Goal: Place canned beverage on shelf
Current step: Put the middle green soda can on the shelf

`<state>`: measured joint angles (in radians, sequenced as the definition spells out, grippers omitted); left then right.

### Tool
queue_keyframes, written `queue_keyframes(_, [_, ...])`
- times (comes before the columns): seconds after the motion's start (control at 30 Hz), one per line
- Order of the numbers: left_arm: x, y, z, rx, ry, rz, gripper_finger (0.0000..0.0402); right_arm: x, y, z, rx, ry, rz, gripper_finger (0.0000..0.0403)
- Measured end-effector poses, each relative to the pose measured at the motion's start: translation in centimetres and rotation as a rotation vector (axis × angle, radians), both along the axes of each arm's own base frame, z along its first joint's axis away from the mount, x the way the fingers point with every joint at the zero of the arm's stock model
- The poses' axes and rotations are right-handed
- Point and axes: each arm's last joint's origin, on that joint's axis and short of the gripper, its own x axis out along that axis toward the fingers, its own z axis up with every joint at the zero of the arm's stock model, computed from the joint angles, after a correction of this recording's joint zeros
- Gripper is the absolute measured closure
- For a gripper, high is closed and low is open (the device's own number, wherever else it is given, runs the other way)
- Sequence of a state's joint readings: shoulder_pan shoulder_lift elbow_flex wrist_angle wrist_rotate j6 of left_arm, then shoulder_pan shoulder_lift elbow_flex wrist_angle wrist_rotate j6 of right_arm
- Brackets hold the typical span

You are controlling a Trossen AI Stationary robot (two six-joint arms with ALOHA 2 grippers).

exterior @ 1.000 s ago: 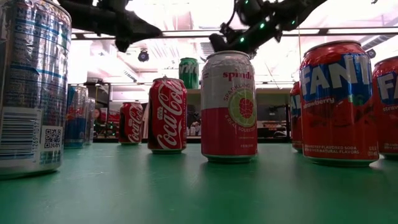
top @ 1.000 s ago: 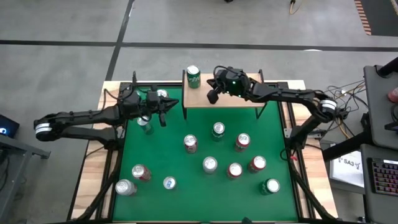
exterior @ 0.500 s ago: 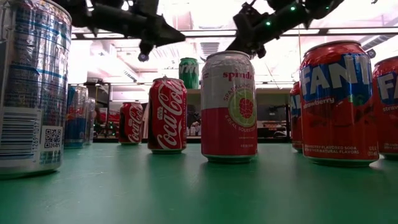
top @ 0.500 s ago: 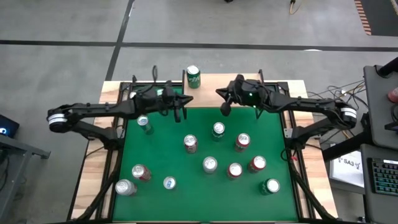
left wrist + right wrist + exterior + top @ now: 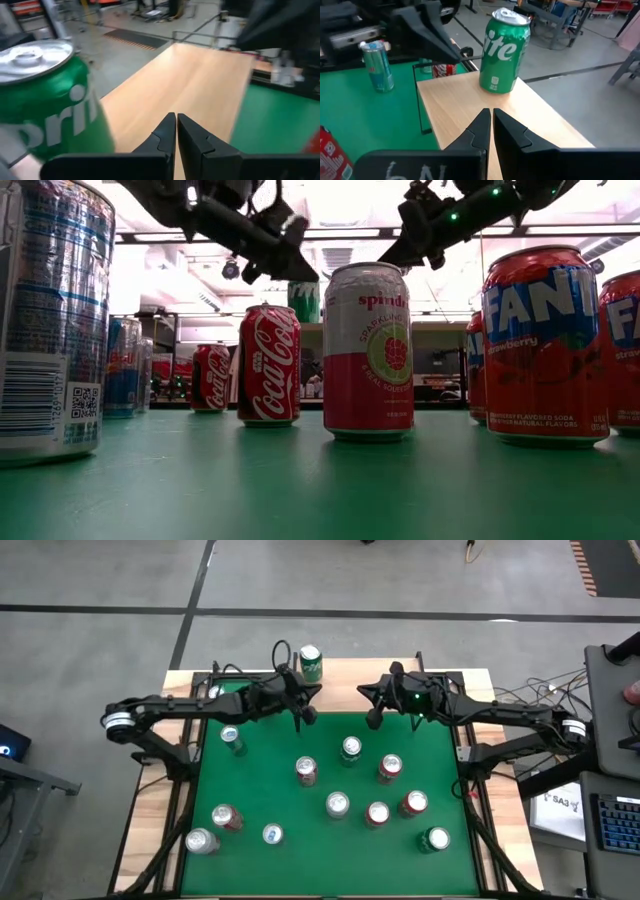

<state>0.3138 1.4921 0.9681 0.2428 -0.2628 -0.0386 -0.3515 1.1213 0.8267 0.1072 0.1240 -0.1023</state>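
From above, the green Sprite can [image 5: 311, 663] already stands at about eleven o'clock on the wooden shelf [image 5: 345, 680], with the left gripper [image 5: 303, 712] and the right gripper [image 5: 373, 718] both over the shelf's front edge and about a dozen more cans waiting on the green table [image 5: 250, 780]. The left wrist view shows that arm's fingers pinched together on nothing, the Sprite can at nine o'clock; the right wrist view shows the same narrow, empty claw facing it at twelve o'clock. A good next step would probably be to lift clear, spread one claw wide, and straddle a table can upright.
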Motion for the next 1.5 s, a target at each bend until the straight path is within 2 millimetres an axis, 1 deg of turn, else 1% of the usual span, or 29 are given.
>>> queue_keyframes(0.1, [0.4,0.3,-1.0,0.001,0.03,0.05,0.0402,0.0,0.0,0.0,-0.013,0.006,0.004,0.039])
queue_keyframes(0.23, [0.8,0.5,-1.2,0.008,0.011,0.08,0.0402,0.0,0.0,-0.2,-0.023,0.017,0.007,0.039])
queue_keyframes(0.4, [0.9,0.7,-1.0,0.019,-0.022,0.122,0.0402,-0.1,0.0,-0.4,-0.038,0.032,0.012,0.039])
queue_keyframes(0.6, [0.7,1.0,-1.0,0.037,-0.018,0.189,0.0402,-0.1,0.0,-0.5,-0.043,0.037,0.014,0.039])
queue_keyframes(1.27, [0.2,2.4,-0.8,0.053,-0.042,0.257,0.0402,-0.1,0.0,-0.6,-0.055,0.046,0.018,0.039])
queue_keyframes(1.5, [0.1,2.6,-0.8,0.057,-0.041,0.275,0.0402,-0.1,0.0,-0.7,-0.058,0.051,0.012,0.039])
